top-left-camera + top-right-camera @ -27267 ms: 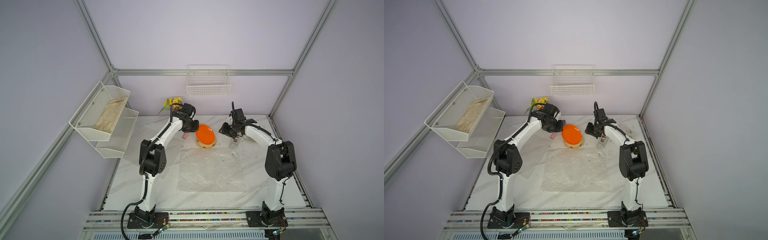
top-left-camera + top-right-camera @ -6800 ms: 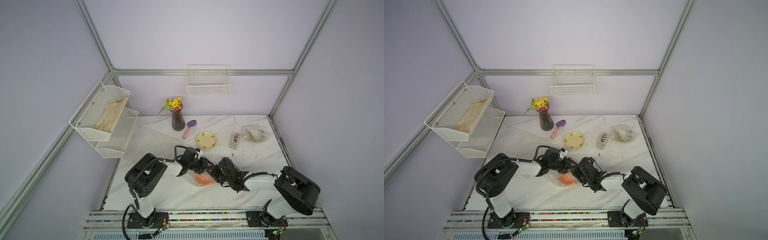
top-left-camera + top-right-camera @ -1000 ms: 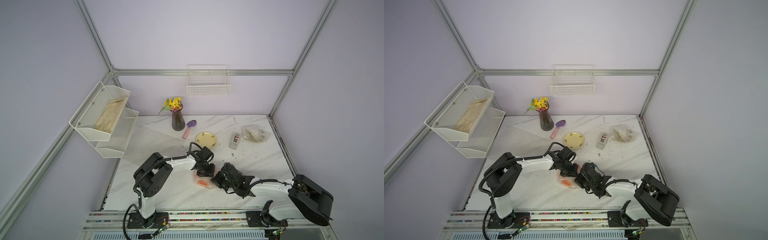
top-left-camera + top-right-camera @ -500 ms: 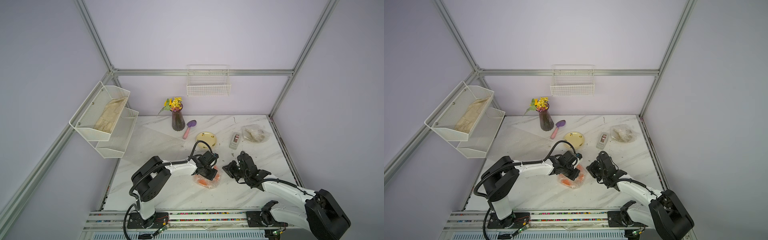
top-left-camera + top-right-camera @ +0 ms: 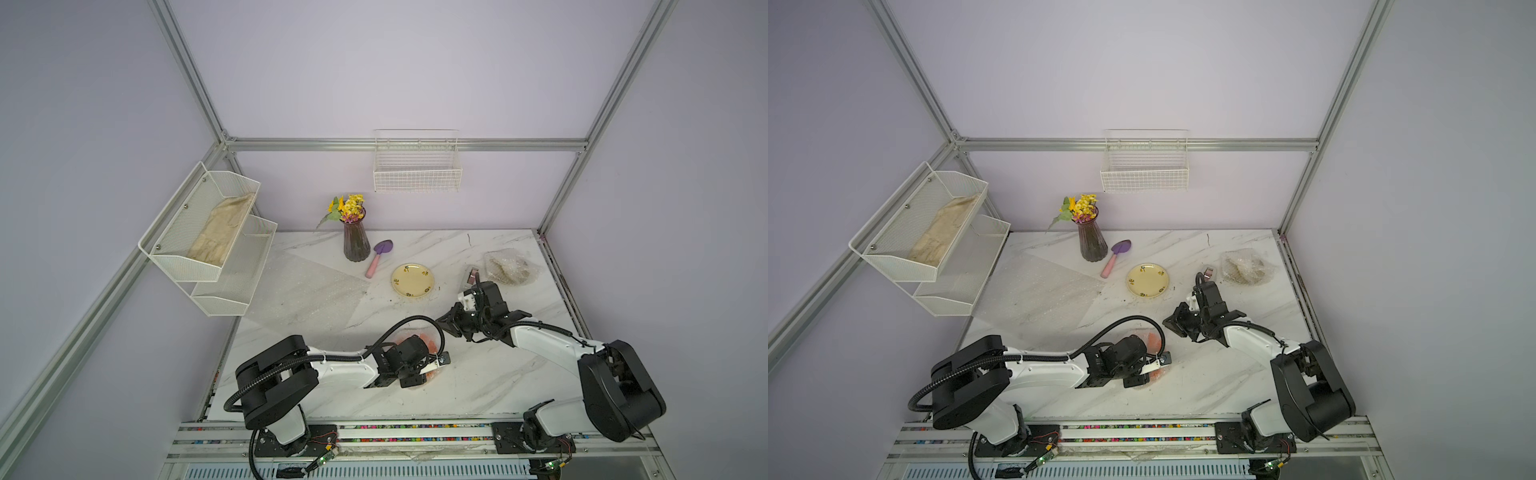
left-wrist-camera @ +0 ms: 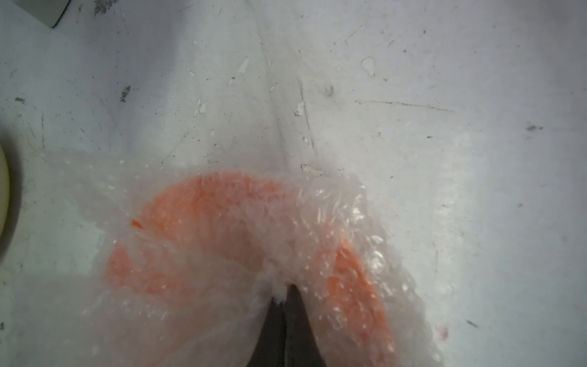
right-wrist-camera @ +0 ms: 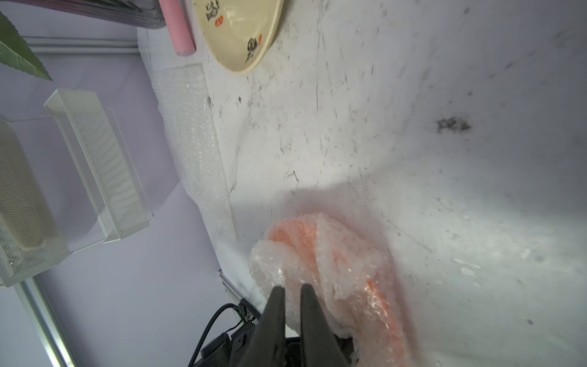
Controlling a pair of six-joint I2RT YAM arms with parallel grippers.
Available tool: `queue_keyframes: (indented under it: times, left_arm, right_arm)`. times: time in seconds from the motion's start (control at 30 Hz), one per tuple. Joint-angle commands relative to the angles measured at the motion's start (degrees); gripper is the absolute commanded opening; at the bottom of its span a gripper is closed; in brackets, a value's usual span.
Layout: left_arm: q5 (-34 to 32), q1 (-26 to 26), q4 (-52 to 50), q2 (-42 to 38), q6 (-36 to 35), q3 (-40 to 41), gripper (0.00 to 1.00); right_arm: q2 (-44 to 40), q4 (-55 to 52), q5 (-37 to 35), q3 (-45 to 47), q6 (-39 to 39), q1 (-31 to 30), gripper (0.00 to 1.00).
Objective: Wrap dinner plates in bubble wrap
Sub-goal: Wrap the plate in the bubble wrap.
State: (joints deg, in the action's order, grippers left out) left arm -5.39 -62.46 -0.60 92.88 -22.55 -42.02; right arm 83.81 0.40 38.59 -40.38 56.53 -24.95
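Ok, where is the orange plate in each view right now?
In a top view: orange plate front centre, half hidden by the left arm.
In a top view: same spot.
Left wrist: under bubble wrap at the fingertips.
Right wrist: wrapped, just past the fingertips.
Shared landmark: yellow plate, not clear in left wrist.

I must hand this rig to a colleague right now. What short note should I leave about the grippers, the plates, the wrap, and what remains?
Left gripper: shut, pinching the bubble wrap gathered over the orange plate, in front between the arms.
Right gripper: jaws a narrow gap apart, close to that bundle, gripping nothing I can see.
Yellow plate: bare, further back; a flat spare sheet lies toward the left arm's side.
Wrapped bundle: far corner on the right arm's side, beside the tape dispenser; contents unclear.
Done: orange plate mostly covered.
To do: close its wrap, then wrap the yellow plate.
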Motion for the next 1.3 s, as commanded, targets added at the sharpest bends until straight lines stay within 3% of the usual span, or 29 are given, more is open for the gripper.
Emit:
queue_keyframes:
  times: [0.0, 0.17, 0.4, 0.47, 0.57, 0.67, 0.73, 0.87, 0.97, 1.1, 1.27]
  left_arm:
    - [-1.7, -0.8, 3.8, 1.4, -4.1, 4.0, 0.0]
    - [-1.7, -1.0, 3.9, 1.7, -3.8, 3.7, 0.0]
    - [-3.6, -1.0, 4.1, -0.1, -1.9, 3.3, 0.0]
    - [-3.4, -1.0, 3.8, -2.8, -0.6, 3.3, 0.12]
    - [-4.0, -1.0, 2.0, -8.9, 3.2, 2.8, 0.43]
    - [-10.6, -0.5, 0.2, -16.6, 11.3, 1.4, 0.66]
    - [-11.0, 2.7, -3.9, -19.5, 19.8, -1.2, 0.76]
    - [0.1, 14.3, -19.7, -16.3, 39.3, -11.5, 0.76]
    - [18.5, 21.6, -28.2, -8.5, 43.6, -18.1, 0.62]
    - [34.8, 22.4, -29.1, 0.5, 45.4, -22.5, 0.47]
    - [38.2, 22.4, -29.1, 7.9, 48.8, -23.0, 0.28]
  right_arm:
    - [4.8, 6.2, 11.0, -0.4, 2.9, -2.2, 0.14]
    - [9.7, 11.5, 12.5, 0.2, 7.2, -9.6, 0.14]
    - [13.1, -11.7, -4.8, 2.7, -7.0, -11.3, 0.04]
    - [15.1, -13.3, -6.4, 2.1, -8.8, -11.4, 0.03]
    - [15.2, -14.7, -8.9, 1.2, -10.2, -11.4, 0.0]
    - [14.6, -17.3, -10.9, -0.3, -12.2, -11.3, 0.0]
    - [14.2, -18.1, -11.6, -0.7, -13.0, -11.3, 0.0]
    - [13.8, -18.5, -12.0, -1.2, -13.3, -11.3, 0.0]
    - [13.8, -19.0, -12.1, -1.8, -13.5, -11.3, 0.0]
    - [13.6, -19.6, -12.4, -2.3, -13.4, -11.3, 0.0]
    - [12.8, -19.9, -13.6, -2.4, -13.0, -11.4, 0.0]
